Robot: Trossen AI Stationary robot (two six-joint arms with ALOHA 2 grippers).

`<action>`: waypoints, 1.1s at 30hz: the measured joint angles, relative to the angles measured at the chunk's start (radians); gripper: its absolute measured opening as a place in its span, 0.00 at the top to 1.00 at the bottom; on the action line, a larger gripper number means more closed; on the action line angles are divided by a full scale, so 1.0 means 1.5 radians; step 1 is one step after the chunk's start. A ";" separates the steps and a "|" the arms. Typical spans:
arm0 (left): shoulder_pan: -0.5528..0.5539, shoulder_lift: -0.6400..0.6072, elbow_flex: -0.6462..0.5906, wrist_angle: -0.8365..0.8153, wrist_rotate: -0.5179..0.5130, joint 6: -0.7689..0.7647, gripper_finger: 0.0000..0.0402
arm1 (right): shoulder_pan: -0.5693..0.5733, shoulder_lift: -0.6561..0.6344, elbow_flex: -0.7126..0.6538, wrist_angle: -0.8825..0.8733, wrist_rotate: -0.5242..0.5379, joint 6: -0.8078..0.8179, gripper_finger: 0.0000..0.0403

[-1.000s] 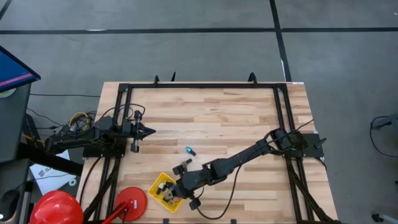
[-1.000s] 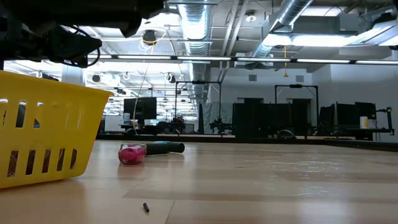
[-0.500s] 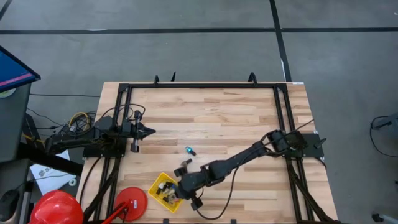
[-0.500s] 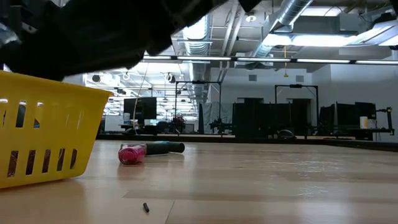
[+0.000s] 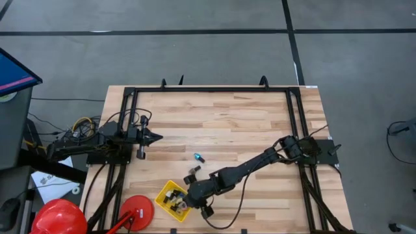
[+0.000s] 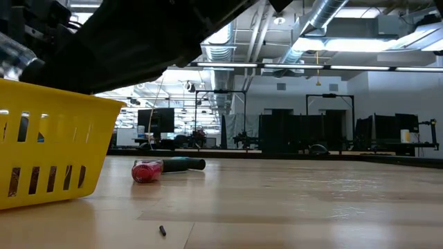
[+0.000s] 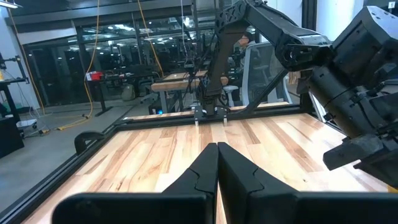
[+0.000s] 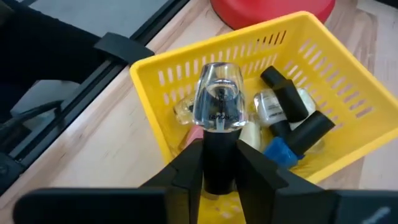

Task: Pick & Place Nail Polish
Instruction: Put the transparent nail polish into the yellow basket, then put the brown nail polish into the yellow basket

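Note:
My right gripper [image 8: 219, 154] reaches out over the yellow basket [image 5: 168, 192] near the table's front left and is shut on a clear nail polish bottle [image 8: 219, 106] with a black cap. Several bottles with dark caps [image 8: 292, 134] lie in the basket. A blue bottle [image 5: 199, 157] and a dark one [image 5: 192, 173] lie on the table beyond the basket. A pink-red bottle [image 6: 147, 171] lies on its side in the low view. My left gripper [image 5: 156, 137] is shut and empty at the table's left side. My right gripper pinches the bottle's black cap [image 8: 219, 163] between its two fingers. The fingers slant down from the table's right and far side. The clear body [image 8: 217, 102] sticks out past the fingertips, lifted clear above the basket's inside.
A red round disc [image 5: 136, 209] lies on the table left of the basket, and a red hard hat [image 5: 60, 218] sits off the table's corner. Black frame rails [image 5: 130, 110] run along the table's sides. A small dark bit [image 6: 162, 229] lies on the wood.
My right gripper has come down a little with the clear bottle over the basket, and stays shut on the cap. In the low view the arm now fills the upper left.

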 joint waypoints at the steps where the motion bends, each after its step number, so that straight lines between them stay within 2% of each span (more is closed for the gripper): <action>1: 0.000 0.000 0.000 0.000 0.000 0.000 1.00 | 0.000 0.000 0.000 -0.002 0.000 0.000 0.81; 6: 0.000 0.000 0.000 0.000 0.000 0.000 1.00 | 0.000 0.000 0.000 -0.009 0.000 -0.006 0.75; 11: 0.000 0.000 0.000 0.000 0.000 0.000 1.00 | 0.000 0.000 0.002 -0.010 0.002 -0.026 0.66; 14: 0.000 0.000 0.000 0.000 0.000 0.000 1.00 | -0.003 -0.017 0.018 -0.060 0.015 -0.040 0.60; 20: 0.000 0.000 0.000 0.001 0.000 0.000 1.00 | -0.021 -0.074 0.035 -0.208 0.108 -0.024 0.52; 26: 0.000 0.000 0.000 0.003 0.000 0.000 1.00 | -0.038 -0.121 -0.044 -0.321 0.196 0.084 0.53; 30: 0.000 0.001 0.000 0.004 0.000 0.000 1.00 | -0.033 -0.132 -0.141 -0.267 0.216 0.120 0.55; 33: 0.000 0.000 0.000 0.005 0.000 0.000 1.00 | -0.029 -0.136 -0.199 -0.147 0.214 0.105 0.56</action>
